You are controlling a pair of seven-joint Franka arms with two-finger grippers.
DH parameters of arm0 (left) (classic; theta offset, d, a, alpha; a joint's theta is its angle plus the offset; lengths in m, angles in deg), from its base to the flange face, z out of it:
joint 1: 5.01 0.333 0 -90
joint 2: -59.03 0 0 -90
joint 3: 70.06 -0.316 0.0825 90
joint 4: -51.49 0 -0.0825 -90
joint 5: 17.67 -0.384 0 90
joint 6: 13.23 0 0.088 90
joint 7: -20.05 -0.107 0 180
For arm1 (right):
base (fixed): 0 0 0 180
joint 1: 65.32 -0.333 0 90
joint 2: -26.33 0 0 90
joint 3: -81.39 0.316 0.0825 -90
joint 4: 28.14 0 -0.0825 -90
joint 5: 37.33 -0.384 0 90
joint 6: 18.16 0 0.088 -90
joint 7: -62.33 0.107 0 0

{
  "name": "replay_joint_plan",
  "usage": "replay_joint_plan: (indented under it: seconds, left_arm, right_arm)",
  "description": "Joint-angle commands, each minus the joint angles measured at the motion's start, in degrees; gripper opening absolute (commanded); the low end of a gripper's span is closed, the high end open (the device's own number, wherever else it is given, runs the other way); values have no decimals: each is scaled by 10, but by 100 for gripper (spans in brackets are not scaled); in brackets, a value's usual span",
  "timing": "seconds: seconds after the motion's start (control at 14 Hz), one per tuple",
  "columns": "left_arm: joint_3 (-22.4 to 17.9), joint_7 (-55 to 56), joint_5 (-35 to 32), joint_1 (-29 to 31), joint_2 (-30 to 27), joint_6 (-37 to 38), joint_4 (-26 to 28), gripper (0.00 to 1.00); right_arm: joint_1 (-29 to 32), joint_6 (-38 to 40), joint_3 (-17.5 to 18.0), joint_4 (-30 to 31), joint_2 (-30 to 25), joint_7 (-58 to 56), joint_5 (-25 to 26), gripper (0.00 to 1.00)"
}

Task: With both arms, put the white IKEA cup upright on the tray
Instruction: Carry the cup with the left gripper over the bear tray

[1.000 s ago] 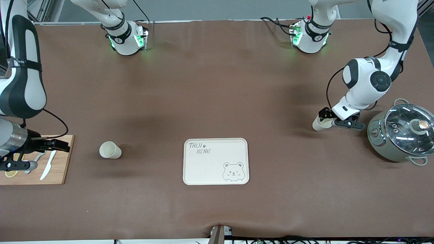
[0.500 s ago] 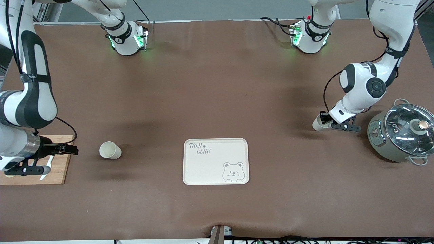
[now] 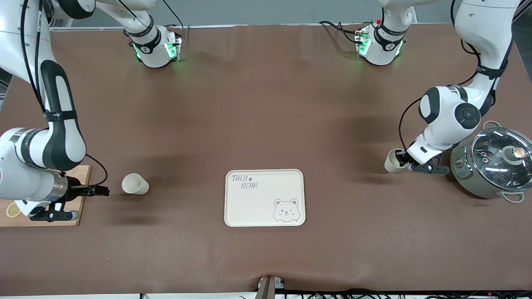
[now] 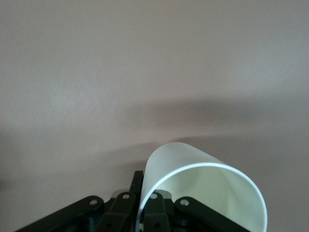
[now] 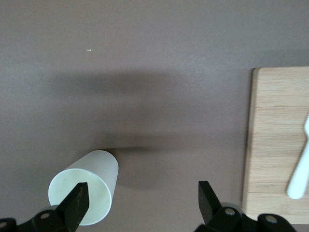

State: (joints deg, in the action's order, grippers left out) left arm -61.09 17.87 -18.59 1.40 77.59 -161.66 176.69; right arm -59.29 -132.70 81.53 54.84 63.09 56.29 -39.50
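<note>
Cream tray lettered "TAIJI BEAR", left fingers pinching one cup, right fingers spread

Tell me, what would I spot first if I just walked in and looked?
Probably the cream tray with its winking bear, mid-table. Then two white cups: the left tool is shut on the cup beside the glass-lidded pot, and the open right tool is beside the tipped-over cup near the wooden board.
</note>
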Motion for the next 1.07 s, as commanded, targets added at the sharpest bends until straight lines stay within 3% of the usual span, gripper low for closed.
replay_joint_plan:
  seconds: [0.0,0.29,0.57,0.79,1.0]
  left_arm:
    - [1,116,-3,-61,55,104,-142,0]
    - [0,314,-2,-147,141,240,-345,0]
    - [0,393,3,-185,174,246,-395,0]
    - [0,472,5,-220,214,246,-463,0]
    - [0,524,5,-258,223,246,-471,0]
  right_arm:
    - [4,4,6,-7,10,6,-18,100]
    - [3,10,6,4,12,0,-17,100]
    - [-5,10,7,22,11,-1,-17,100]
    - [-6,12,7,26,9,-4,-17,100]
    - [-6,12,8,45,7,-7,-17,100]
